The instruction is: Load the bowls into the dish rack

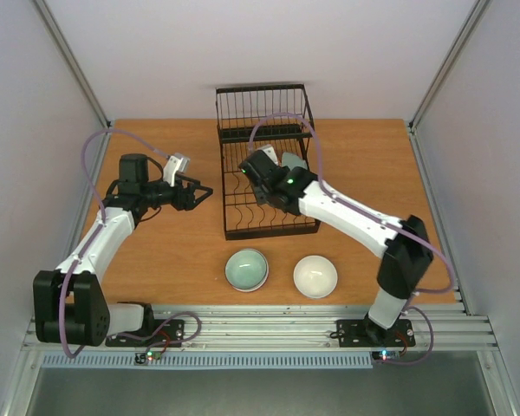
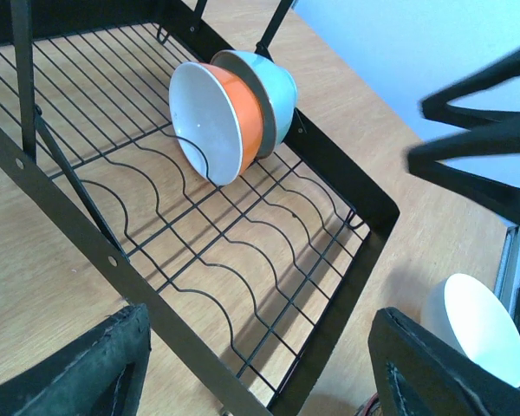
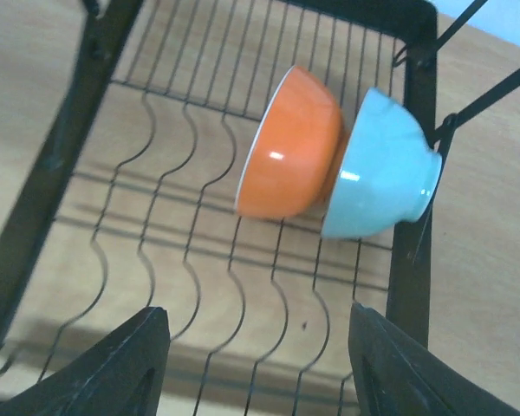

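Note:
The black wire dish rack point(image 1: 234, 227) stands mid-table. An orange bowl with a white inside point(image 2: 217, 121) and a pale mint bowl point(image 2: 276, 82) stand on edge in its tray, leaning together; both also show in the right wrist view, the orange bowl point(image 3: 290, 147) and the mint bowl point(image 3: 381, 169). A mint-green bowl point(image 1: 246, 269) and a white bowl point(image 1: 315, 276) sit on the table in front of the rack. My right gripper point(image 1: 253, 173) hovers open and empty over the tray point(image 3: 260, 368). My left gripper point(image 1: 204, 196) is open and empty just left of the rack point(image 2: 260, 381).
The rack's taller basket section point(image 1: 262, 108) is at its far end. The white bowl point(image 2: 477, 325) also shows at the lower right of the left wrist view. Grey walls close in both sides. A metal rail point(image 1: 269, 316) runs along the near edge.

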`<state>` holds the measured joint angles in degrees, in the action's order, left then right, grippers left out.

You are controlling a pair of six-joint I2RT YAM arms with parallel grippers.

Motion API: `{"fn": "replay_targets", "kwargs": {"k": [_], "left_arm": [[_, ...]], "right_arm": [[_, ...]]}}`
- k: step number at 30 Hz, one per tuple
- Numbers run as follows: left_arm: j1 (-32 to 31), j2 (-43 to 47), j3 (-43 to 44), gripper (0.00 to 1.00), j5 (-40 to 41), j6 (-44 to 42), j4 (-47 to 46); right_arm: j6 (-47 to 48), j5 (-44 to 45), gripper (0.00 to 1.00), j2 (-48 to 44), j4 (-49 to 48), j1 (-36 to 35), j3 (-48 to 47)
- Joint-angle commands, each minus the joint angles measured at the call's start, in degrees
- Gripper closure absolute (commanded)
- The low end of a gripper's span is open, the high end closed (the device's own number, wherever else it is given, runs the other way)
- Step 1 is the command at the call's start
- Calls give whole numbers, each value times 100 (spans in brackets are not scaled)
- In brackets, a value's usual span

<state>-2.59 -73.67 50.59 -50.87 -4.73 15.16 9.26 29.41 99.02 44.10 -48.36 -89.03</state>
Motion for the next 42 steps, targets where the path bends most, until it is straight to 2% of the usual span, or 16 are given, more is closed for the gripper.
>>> {"fn": "replay_targets", "kwargs": {"k": [1, 7, 13, 27, 42], "left_arm": [[27, -111, 56, 31, -133, -54, -159], [22, -38, 74, 32, -102, -70, -119], [27, 3, 83, 32, -113, -64, -86], [27, 28, 83, 32, -114, -72, -61], [22, 19, 74, 32, -133, -89, -69]], "right_arm": [[-321, -760, 43, -561, 882, -297, 343], [-539, -1618, 49, -1138, 1130, -828, 1139], [-886, -1988, 59, -1344, 1023, -1231, 1646], [-1222, -2168, 70, -819, 737, -1551, 1791], [-1260, -2158, 76, -643, 657, -1559, 1872]]}}
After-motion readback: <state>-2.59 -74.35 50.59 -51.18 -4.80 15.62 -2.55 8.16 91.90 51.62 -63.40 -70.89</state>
